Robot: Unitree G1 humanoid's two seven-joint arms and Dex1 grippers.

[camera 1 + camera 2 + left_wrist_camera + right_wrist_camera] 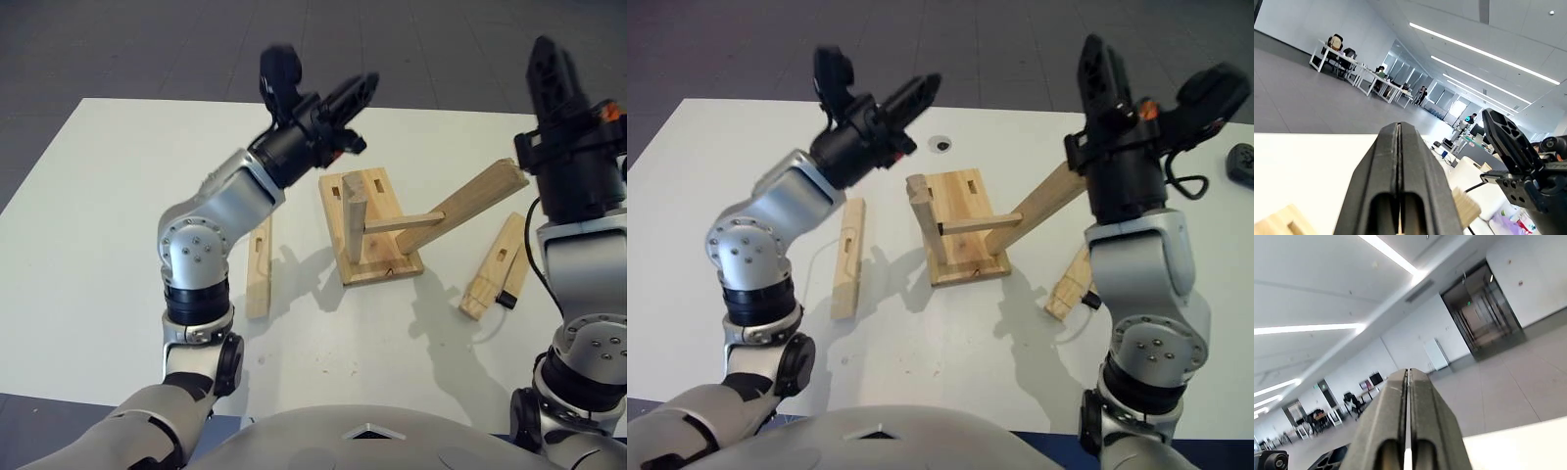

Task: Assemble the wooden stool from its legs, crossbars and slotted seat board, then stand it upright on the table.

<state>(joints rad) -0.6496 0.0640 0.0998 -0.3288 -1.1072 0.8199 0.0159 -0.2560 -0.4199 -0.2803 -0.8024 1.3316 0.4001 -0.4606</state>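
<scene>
The slotted seat board (380, 259) lies flat mid-table. One leg (353, 215) stands upright in a slot of the board. A thin crossbar (397, 223) joins it to a second leg (465, 204), which slants up to the right and ends beside my right wrist. Two more legs lie loose, one left of the board (259, 269) and one to its right (498, 259). My left gripper (359, 91) is shut and empty, raised above the board's far left corner. My right gripper (545, 57) is also shut and empty, pointing up above the slanted leg's top end.
A crossbar with a black end lies against the right loose leg. A dark round spot (940, 144) marks the white table (118, 196) behind the board. A black device (1242, 162) sits at the far right edge.
</scene>
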